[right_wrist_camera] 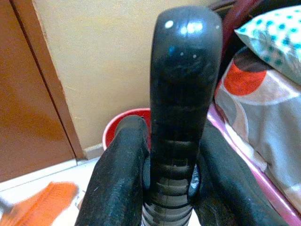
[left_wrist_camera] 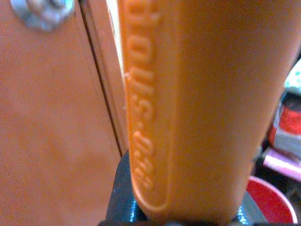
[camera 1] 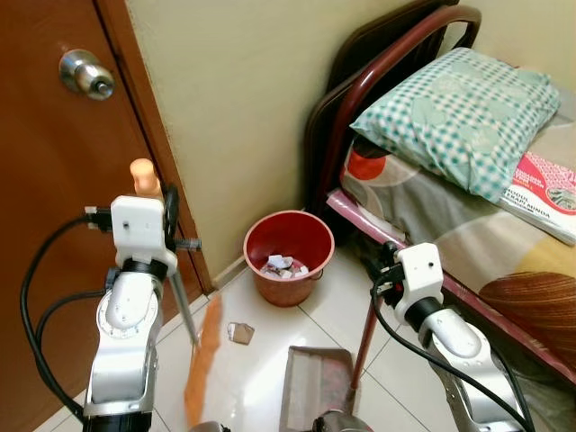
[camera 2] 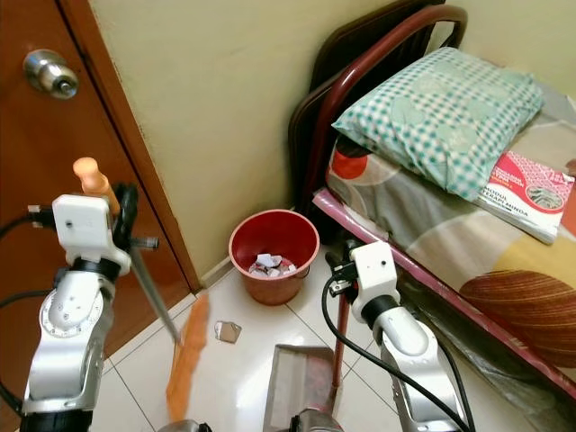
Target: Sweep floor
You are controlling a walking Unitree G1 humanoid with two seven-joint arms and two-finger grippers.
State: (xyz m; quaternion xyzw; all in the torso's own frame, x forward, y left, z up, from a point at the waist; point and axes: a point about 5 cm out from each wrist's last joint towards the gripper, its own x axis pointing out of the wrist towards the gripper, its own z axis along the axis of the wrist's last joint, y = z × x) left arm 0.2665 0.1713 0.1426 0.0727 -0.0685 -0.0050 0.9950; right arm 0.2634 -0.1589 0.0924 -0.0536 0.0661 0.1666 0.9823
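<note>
White floor tiles [camera 1: 270, 351] run between a brown door and a bed. Left gripper [camera 1: 166, 225] fingers clamp an orange broom [camera 1: 202, 360], bristles down below them near a paper scrap [camera 1: 240, 332]. Right gripper [camera 1: 389, 265] fingers clamp a grey dustpan's [camera 1: 315, 387] black handle; a hard sweep could flick the scrap past it.
</note>
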